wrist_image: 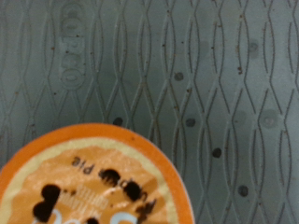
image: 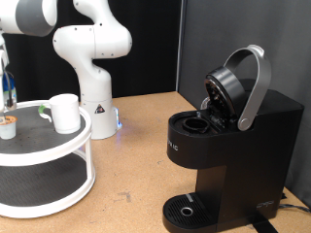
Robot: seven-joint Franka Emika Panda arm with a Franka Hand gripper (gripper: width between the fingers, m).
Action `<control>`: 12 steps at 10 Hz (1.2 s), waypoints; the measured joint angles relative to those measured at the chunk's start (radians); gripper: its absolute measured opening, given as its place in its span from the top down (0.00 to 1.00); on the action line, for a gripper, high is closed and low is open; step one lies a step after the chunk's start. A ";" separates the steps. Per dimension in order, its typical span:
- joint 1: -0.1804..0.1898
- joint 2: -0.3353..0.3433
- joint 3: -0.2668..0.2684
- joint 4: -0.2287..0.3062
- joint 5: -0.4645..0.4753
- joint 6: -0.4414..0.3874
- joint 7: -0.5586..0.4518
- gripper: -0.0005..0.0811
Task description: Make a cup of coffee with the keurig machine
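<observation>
One black keurig machine [image: 228,146] stands on the wooden table [image: 136,136] at the exterior view's right, its long axis upright, its front and round drip tray [image: 185,209] facing the exterior view's lower left. Its silver-grey lid handle [image: 255,87] is raised and the pod chamber is open. The white robot arm base [image: 92,58] stands behind, at the top left. A white two-tier round stand [image: 44,160] occupies the exterior view's left; on its upper shelf the white mug [image: 65,113] sits upright, mouth up, with its handle toward the exterior view's left. A small pod [image: 7,125] rests near the shelf's left edge, well apart from the mug. The end effector [image: 6,85] hangs just above that pod; whether it is open or closed cannot be determined. The wrist view shows the pod's orange lid [wrist_image: 89,177] on the patterned grey mat [wrist_image: 187,65], fingers out of sight.
</observation>
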State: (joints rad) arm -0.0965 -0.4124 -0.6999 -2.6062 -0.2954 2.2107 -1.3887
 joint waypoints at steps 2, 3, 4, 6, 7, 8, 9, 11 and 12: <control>0.000 0.008 -0.004 -0.018 -0.001 0.028 0.000 0.01; 0.000 0.013 -0.005 -0.024 -0.001 0.040 0.000 0.01; 0.000 0.019 -0.005 -0.029 -0.001 0.048 0.000 0.01; 0.000 0.024 -0.005 -0.038 -0.003 0.059 0.000 0.01; 0.000 0.024 -0.005 -0.041 -0.004 0.060 0.000 0.01; 0.000 0.024 -0.005 -0.043 -0.004 0.060 0.000 0.01; 0.000 0.024 -0.005 -0.045 -0.007 0.060 0.000 0.03; -0.001 0.028 -0.005 -0.046 -0.011 0.060 0.001 0.23; -0.001 0.032 -0.005 -0.046 -0.011 0.060 0.002 0.23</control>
State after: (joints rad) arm -0.0971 -0.3805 -0.7052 -2.6519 -0.3061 2.2711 -1.3865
